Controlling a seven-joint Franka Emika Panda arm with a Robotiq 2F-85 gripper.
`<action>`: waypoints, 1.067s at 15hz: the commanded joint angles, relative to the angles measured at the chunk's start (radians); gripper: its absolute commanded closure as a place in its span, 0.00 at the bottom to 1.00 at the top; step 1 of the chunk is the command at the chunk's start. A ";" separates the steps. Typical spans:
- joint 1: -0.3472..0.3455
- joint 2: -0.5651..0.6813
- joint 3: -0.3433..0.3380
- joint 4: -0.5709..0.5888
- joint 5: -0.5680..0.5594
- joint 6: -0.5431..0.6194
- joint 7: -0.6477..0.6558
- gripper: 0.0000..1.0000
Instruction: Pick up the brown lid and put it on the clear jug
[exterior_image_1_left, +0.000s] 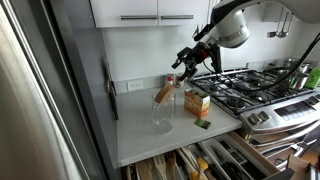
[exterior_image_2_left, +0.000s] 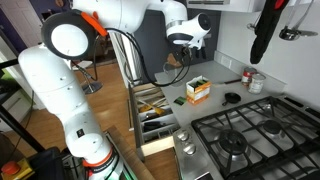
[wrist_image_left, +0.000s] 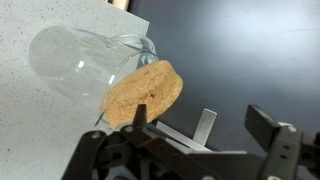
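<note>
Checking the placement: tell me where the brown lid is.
In the wrist view the brown lid rests tilted at the clear jug's mouth, just beyond the open pincer, on the counter near the orange carton.

Table (exterior_image_1_left: 135, 135), frame centre-left: free room left of clear jug (exterior_image_1_left: 162, 115). Orange carton (exterior_image_1_left: 196, 102) near jug's right blocks; stove (exterior_image_1_left: 245, 88) beyond; wall (exterior_image_1_left: 140, 60) behind.

Both exterior views share the counter (exterior_image_1_left: 140, 138) (exterior_image_2_left: 228, 84); wrist view sits close.
</note>
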 joint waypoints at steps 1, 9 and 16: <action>-0.001 0.000 0.000 0.002 -0.002 -0.002 -0.001 0.00; 0.028 -0.009 0.033 0.011 -0.039 -0.020 -0.233 0.00; 0.047 -0.007 0.056 0.010 -0.078 0.085 -0.470 0.00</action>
